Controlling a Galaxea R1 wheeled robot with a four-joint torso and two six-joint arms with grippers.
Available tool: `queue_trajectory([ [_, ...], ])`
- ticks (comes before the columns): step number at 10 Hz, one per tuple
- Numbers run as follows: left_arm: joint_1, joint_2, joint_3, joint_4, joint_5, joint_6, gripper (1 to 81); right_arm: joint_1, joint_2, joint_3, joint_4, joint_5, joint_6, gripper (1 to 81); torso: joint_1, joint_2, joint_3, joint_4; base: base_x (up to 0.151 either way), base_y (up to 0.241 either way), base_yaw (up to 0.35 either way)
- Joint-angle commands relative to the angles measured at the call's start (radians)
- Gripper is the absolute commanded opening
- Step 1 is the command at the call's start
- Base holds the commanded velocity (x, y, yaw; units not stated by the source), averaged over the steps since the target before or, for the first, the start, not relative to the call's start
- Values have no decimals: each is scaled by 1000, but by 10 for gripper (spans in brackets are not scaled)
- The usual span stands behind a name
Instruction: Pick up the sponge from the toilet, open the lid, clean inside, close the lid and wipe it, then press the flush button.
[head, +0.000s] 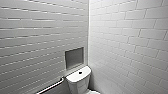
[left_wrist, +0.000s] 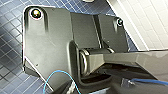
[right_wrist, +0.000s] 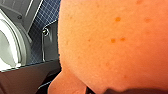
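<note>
The sponge (right_wrist: 112, 40) was grasped in the right gripper (right_wrist: 107, 88), near the toilet (right_wrist: 10, 47); whether the left gripper was released or clenched could not be told. Pickup appeared complete, and opening the lid would call for a free gripper at its rim. Farther off lay the flush button (head: 80, 73).

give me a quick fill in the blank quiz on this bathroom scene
1. The sponge close to the right wrist camera is ___ in colour.
2. The floor tiles are dark ___.
3. On the toilet, the dark flush button sits on top of the ___.
Missing words: orange; blue; tank.
</note>
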Motion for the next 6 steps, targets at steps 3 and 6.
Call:
queue_trajectory([
  [3, -44, -17, 16, -7, 46, 2, 811, 41, -16, 3, 3, -64, -6, 10, -1, -1, 0, 0, 91, 0, 0],
  [6, -42, -20, 19, -7, 46, 0, 811, 37, -14, -2, 3, -64, -6, 10, -1, -1, 0, 0, 91, 0, 0],
])
